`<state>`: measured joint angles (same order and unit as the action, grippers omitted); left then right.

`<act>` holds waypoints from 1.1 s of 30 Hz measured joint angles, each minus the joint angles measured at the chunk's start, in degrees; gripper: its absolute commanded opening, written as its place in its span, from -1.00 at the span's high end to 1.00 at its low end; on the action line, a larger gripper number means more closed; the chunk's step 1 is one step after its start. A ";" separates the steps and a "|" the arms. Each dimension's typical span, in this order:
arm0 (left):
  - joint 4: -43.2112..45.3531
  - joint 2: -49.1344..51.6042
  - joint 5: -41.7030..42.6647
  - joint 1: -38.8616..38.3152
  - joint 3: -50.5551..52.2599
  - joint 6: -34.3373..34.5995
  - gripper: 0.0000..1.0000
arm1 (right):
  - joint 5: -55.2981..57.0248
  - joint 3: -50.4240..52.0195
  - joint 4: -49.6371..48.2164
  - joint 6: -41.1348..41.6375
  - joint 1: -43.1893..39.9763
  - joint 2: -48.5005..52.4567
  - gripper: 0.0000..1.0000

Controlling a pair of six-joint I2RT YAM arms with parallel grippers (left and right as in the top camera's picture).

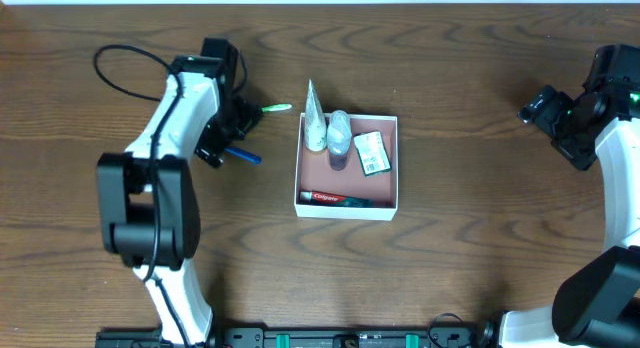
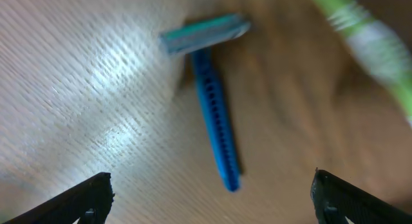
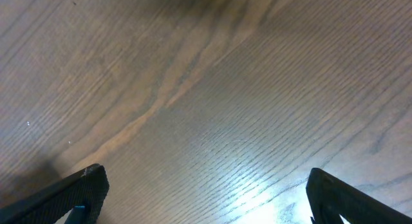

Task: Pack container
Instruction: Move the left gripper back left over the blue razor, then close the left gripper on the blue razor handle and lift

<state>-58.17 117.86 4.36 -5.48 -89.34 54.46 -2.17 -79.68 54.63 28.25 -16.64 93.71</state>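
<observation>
Both our left gripper (image 2: 209,201) and right gripper (image 3: 206,198) gape wide, empty. We judge the razor (image 2: 215,121) light, stiff and slick: pinch its ribbed handle midway, then carry it to the container (image 1: 345,211).

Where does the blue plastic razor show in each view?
Overhead: blue plastic razor left of the white cardboard box.
Left wrist: razor at centre, head uppermost.
Right wrist: not in it.
Shared landmark: light green stick, beside the razor in both.

Overhead looks straight down over the whole table (image 1: 450,238); wrist cameras face it closely, left sharing the blue razor (image 2: 215,121)
</observation>
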 measured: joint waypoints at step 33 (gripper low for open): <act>8.46 2.05 -0.52 0.13 5.07 -4.70 -0.62 | 0.00 0.00 0.00 0.00 0.00 0.00 -0.98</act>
<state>-49.71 119.92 3.84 -5.34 -84.27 49.76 -2.17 -79.68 54.63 28.25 -16.64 93.71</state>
